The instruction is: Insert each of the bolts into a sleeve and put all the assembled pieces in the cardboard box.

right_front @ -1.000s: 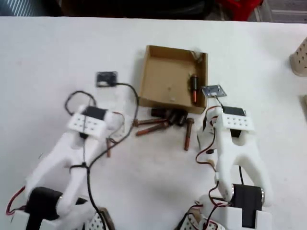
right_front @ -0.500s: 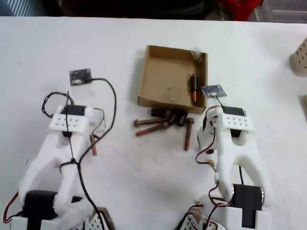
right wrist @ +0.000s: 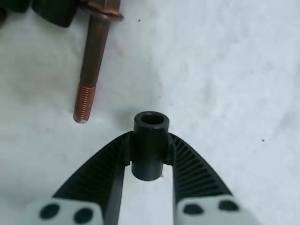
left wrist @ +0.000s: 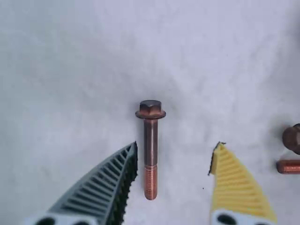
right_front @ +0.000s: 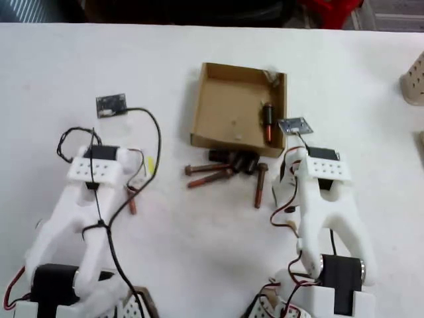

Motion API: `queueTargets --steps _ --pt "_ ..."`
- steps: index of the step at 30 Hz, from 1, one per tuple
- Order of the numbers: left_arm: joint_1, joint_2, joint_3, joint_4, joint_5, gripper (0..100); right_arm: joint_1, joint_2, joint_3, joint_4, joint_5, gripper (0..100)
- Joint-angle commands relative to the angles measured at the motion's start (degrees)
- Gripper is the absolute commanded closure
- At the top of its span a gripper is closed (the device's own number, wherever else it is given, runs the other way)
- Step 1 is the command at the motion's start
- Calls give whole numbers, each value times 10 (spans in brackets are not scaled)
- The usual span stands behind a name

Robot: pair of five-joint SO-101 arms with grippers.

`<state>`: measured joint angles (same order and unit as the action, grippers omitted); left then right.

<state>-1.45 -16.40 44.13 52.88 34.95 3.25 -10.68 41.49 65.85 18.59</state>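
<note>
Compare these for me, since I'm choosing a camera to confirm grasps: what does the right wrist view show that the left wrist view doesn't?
Right wrist view: the right gripper shut on a black sleeve, its open bore visible, with a copper bolt lying beside it. Left wrist view: the left gripper open, its fingers either side of a second bolt that lies ungripped. Both: the white table, with bolts lying flat on it.

The white table (right_front: 53,79) bears a cardboard box (right_front: 225,109), bolts (right_front: 205,168) and sleeves (right_front: 240,161).
</note>
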Motion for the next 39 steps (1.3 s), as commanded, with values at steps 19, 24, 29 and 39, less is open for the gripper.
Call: queueTargets --steps 19,24,29,39 --pt "-6 117 -57 -4 -4 919 3 -2 -2 -1 9 981" --pt "-6 154 -61 -41 -4 923 2 -2 -2 -1 9 981" --pt "-6 160 -61 -51 -4 921 2 -2 -1 -1 9 981" --pt "-32 164 -101 -51 -4 920 2 -2 -1 -1 9 981"
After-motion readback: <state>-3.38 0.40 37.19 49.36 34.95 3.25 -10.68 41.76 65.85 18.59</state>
